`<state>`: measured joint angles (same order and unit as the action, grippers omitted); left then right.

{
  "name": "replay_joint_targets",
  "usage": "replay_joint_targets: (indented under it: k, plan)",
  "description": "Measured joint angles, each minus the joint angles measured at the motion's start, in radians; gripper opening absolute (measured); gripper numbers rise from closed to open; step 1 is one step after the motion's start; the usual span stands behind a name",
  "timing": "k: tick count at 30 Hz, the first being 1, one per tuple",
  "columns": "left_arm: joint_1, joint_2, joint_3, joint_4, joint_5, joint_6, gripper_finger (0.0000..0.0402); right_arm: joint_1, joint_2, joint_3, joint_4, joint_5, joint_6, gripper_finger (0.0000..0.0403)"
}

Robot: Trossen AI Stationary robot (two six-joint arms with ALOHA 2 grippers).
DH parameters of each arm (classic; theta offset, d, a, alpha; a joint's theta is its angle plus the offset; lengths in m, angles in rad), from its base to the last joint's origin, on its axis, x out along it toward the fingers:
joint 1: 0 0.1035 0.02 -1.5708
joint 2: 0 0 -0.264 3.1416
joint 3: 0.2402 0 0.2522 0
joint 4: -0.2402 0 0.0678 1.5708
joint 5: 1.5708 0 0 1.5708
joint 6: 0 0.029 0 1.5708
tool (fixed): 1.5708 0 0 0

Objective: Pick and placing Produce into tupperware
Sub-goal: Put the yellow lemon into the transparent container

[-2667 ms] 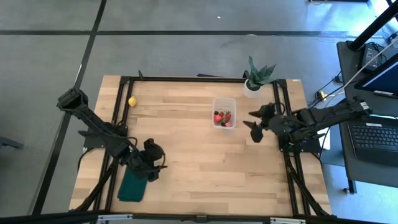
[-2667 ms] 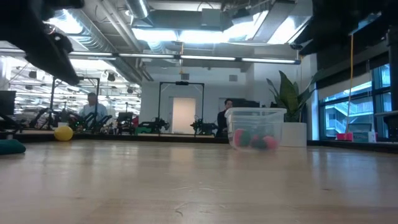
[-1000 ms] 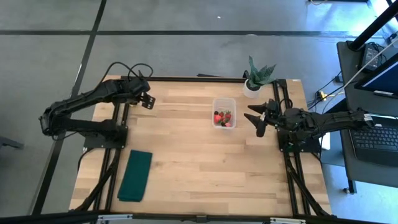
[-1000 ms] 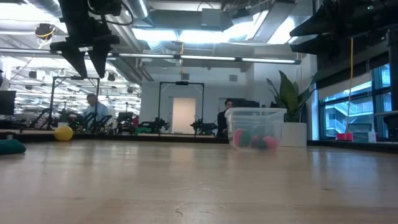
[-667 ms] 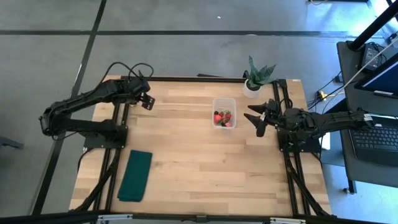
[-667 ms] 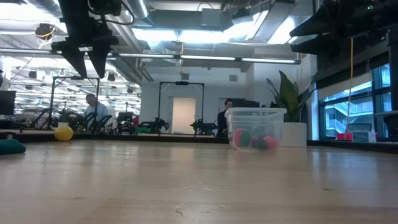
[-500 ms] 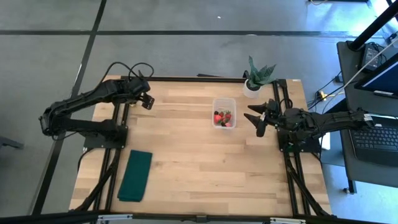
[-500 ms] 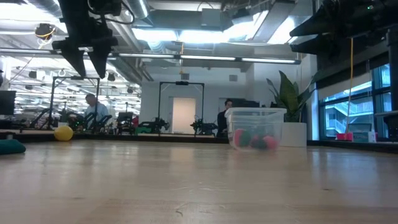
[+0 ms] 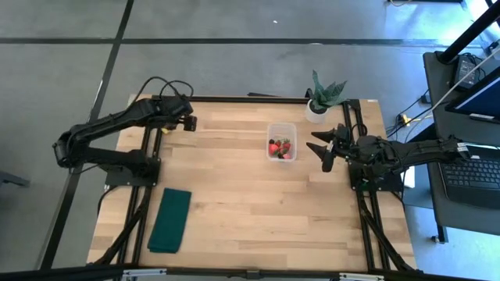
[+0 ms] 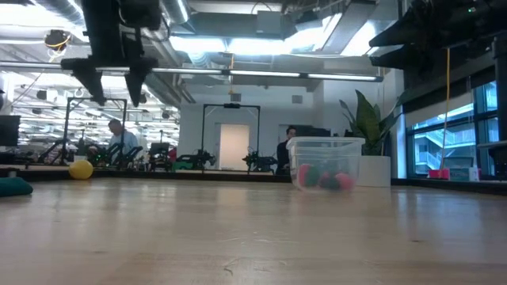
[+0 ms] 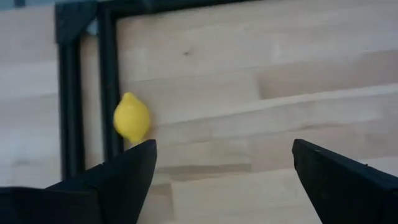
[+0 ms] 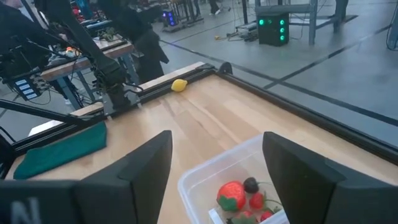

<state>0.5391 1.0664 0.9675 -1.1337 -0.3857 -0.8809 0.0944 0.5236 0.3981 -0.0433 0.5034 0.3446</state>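
The clear tub (image 9: 282, 141) stands on the table's far right half and holds red strawberry pieces and a dark berry (image 12: 244, 191); it also shows in the low view (image 10: 325, 162). A yellow lemon piece (image 11: 132, 118) lies on the table at the far left, next to the black frame rail, and shows in the low view (image 10: 80, 169). My left gripper (image 9: 190, 123) hangs open and empty well above the table (image 10: 113, 96), a little to the right of the lemon (image 11: 222, 149). My right gripper (image 9: 322, 150) is open and empty just right of the tub (image 12: 217, 137).
A potted green plant (image 9: 319, 103) stands at the far right corner, behind the tub. A dark green folded cloth (image 9: 172, 220) lies at the near left. Black frame rails (image 9: 150, 156) run along the table's sides. People show in the room beyond (image 10: 119, 142).
My left gripper has moved a long way toward the table's far edge and turned at the wrist, and is now high above the lemon. In the low view its fingertips stand farther apart than before. The right arm, the tub and the fruit have kept still.
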Motion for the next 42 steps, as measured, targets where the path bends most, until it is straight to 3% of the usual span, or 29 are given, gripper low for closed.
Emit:
replay_joint_targets:
  k: [18,24,31,34,42]
  plan:
    - [0.244,0.348,-0.007,-0.036,-0.021,0.11,0.036,0.0,0.0,0.0,0.0,-0.001,0.011,0.0252]
    - [0.317,0.44,-0.007,-0.034,0.038,0.133,0.036,0.0,0.0,0.0,-0.001,-0.008,0.01,0.0252]
    - [0.361,0.494,-0.007,-0.025,0.076,0.156,0.036,0.0,0.0,0.0,-0.013,-0.01,0.01,0.0252]
    - [0.382,0.503,-0.007,-0.026,0.137,0.151,0.036,0.0,0.0,0.0,-0.026,-0.027,0.01,0.0252]
    - [0.441,0.505,-0.007,-0.128,0.129,0.151,0.036,0.0,0.0,0.0,-0.066,-0.063,0.011,0.0252]
